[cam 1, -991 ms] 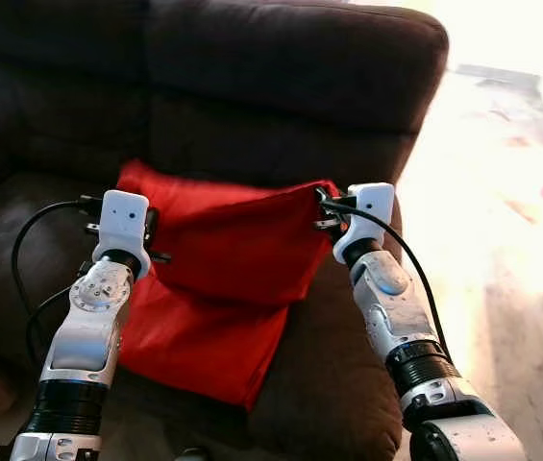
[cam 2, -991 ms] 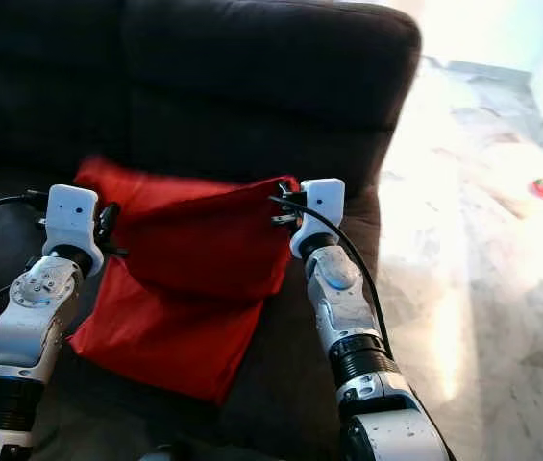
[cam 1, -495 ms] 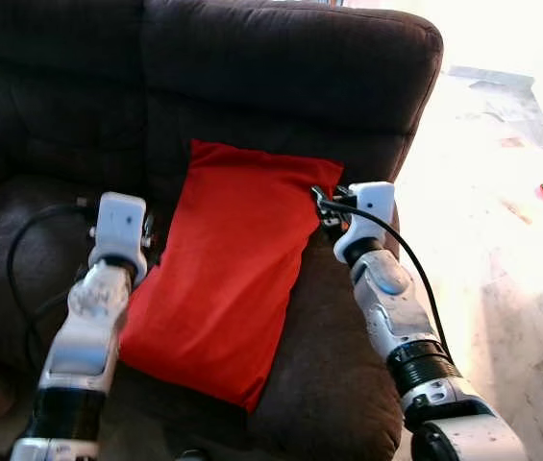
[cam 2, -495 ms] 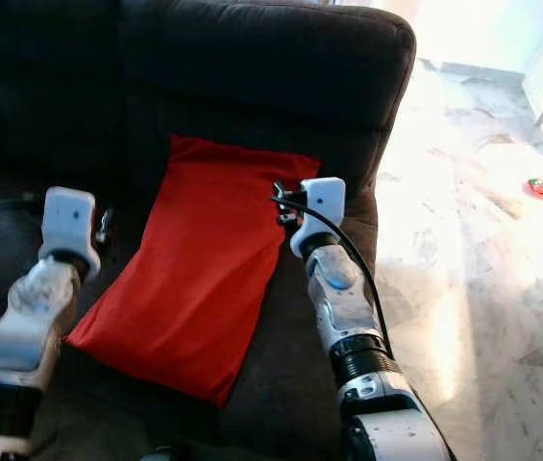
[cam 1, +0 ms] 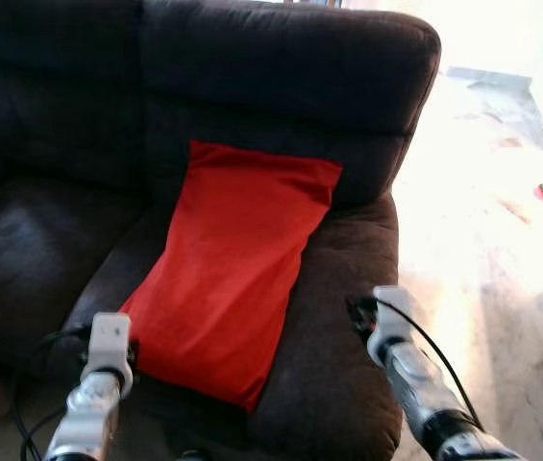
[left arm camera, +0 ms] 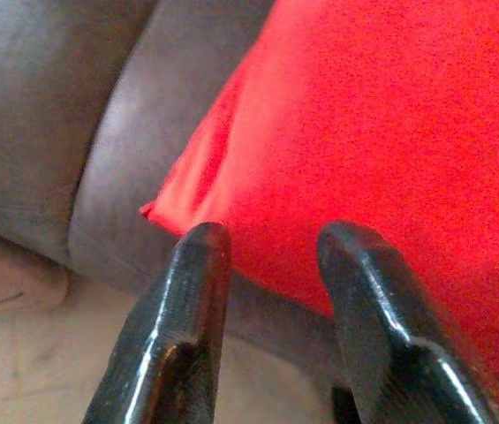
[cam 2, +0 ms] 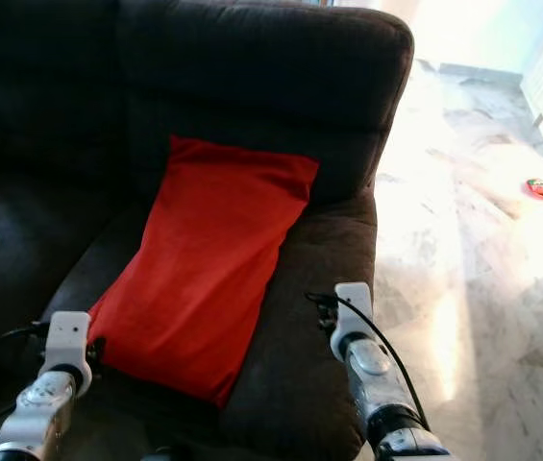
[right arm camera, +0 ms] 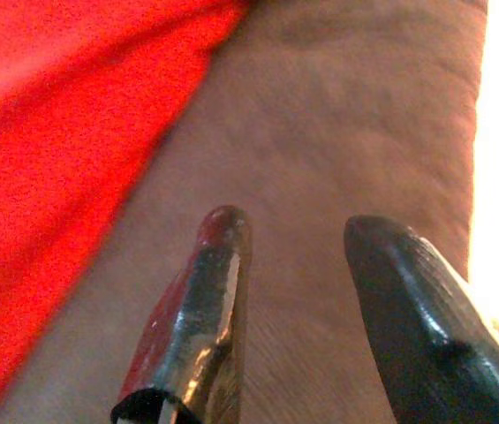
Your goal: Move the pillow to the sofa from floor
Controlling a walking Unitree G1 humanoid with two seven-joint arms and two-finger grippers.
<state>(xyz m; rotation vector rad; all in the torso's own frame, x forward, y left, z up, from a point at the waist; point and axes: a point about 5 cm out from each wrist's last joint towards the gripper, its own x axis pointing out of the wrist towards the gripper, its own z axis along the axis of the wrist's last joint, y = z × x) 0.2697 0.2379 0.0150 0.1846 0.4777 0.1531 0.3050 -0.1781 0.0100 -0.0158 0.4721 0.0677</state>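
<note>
The red pillow (cam 1: 234,266) was seen leaning on the seat and backrest of the dark sofa (cam 1: 290,67). It was judged light, soft and limp, best taken by its corners. The left gripper (left arm camera: 271,265) and the right gripper (right arm camera: 306,256) were parted, holding nothing.

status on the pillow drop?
Left hand open, empty, near pillow's lower corner. Right hand open, empty, over the seat. Red pillow on the sofa, leaning on the backrest. Nothing in the way.
</note>
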